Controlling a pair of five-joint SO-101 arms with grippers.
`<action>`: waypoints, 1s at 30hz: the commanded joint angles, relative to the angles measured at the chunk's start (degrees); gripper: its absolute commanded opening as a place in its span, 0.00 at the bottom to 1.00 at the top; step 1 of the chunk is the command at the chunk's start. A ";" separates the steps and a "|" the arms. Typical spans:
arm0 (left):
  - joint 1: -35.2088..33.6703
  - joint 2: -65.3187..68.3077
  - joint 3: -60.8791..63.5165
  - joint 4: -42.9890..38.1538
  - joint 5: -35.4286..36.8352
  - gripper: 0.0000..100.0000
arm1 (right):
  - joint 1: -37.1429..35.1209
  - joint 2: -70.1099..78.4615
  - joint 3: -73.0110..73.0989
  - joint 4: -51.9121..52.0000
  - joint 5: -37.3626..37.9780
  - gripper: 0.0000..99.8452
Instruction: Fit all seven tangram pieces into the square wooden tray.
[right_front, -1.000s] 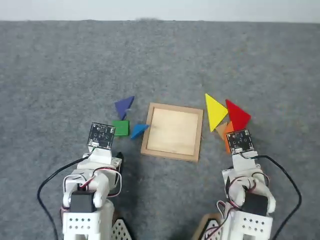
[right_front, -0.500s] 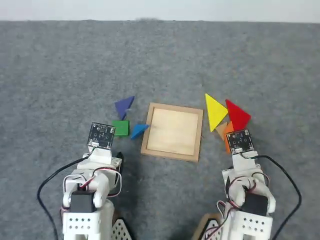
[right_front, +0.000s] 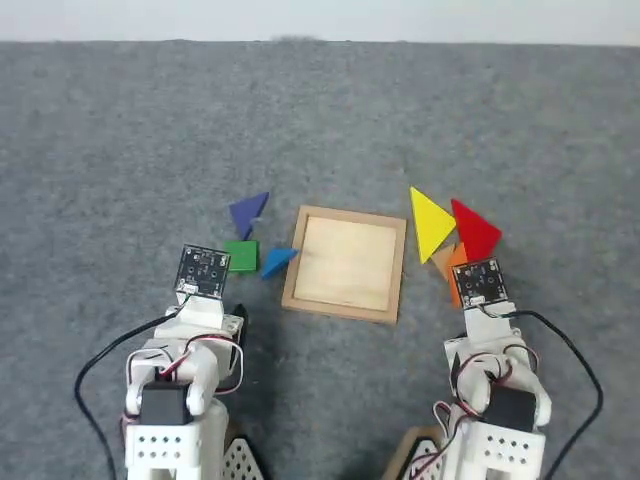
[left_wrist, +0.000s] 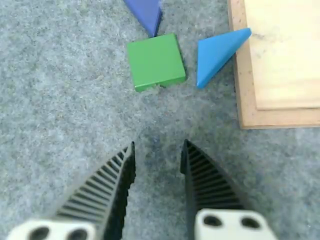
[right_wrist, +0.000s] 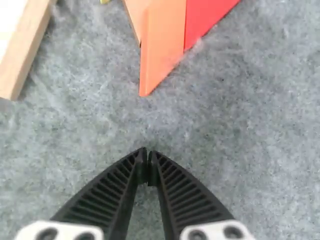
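Tray touches light-blue triangle; left gripper parted, right gripper closed

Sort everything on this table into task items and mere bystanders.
Job: square wooden tray; dark blue painted triangle; green painted square; light blue painted triangle; yellow painted triangle; red painted triangle; orange painted slanted piece; paler orange piece beside it, shape hidden.
Just there: grey felt-like table cover; black cables on the arms.

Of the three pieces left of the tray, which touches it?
The light blue triangle: its tip overlaps the tray rim; the green square and dark blue piece lie apart from the tray.
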 joint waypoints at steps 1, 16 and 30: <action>-0.09 -0.97 -0.92 0.26 -0.18 0.15 | 0.48 -0.92 0.97 0.40 -0.44 0.01; -0.09 -0.97 -0.92 0.26 -0.18 0.15 | 0.48 -0.92 0.97 0.40 -0.44 0.01; -0.09 -0.97 -0.92 0.26 -0.18 0.15 | -13.67 -0.92 0.79 -1.36 -0.26 0.01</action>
